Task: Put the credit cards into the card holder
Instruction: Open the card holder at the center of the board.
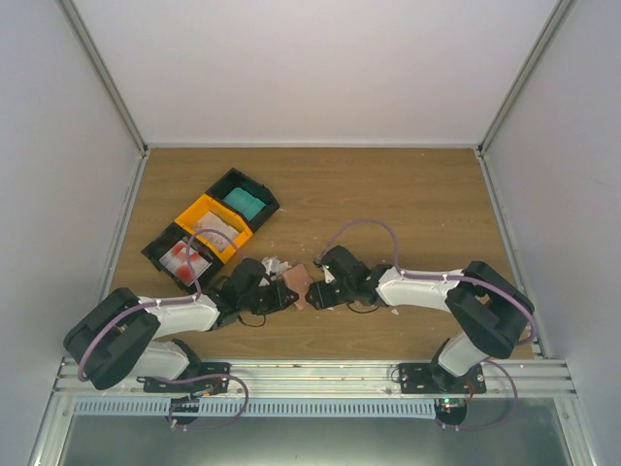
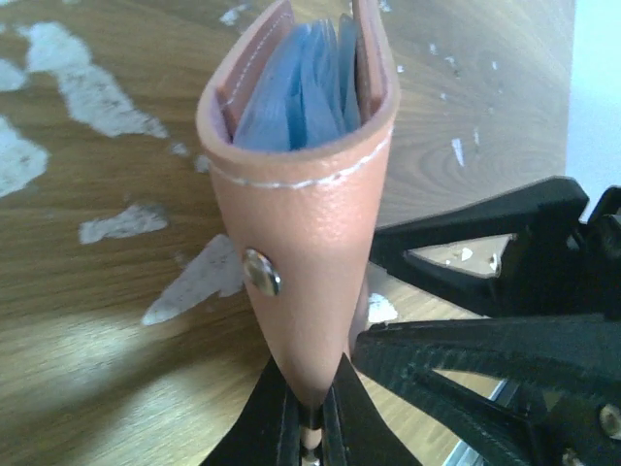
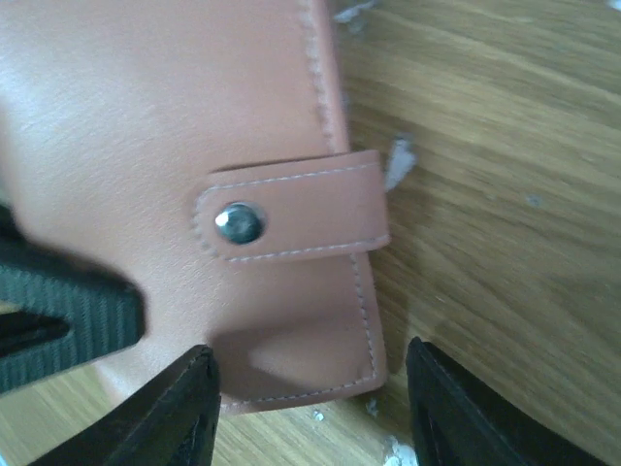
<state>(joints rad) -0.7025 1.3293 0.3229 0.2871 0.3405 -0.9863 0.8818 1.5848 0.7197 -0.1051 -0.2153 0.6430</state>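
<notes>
Estimate: partway, since clamps card holder (image 2: 301, 243), blue sheets (image 2: 301, 87) inside, in closed left pincer (image 2: 309, 427), spreads right pincer (image 3: 310, 413) empty beside it, leaves credit cards (image 1: 182, 260) binned.

A brown wood-grain worktop (image 1: 388, 194) fills the cell, its finish chipped into pale patches (image 2: 87, 87). Plain off-white panels close 3 sides: back wall (image 1: 310, 68), left wall (image 1: 49, 146) and right wall (image 1: 572, 146). Aluminium posts (image 1: 102, 73) line the 2 back corners, and a slotted aluminium rail (image 1: 310, 374) runs along the near edge. The light is soft and even.
</notes>
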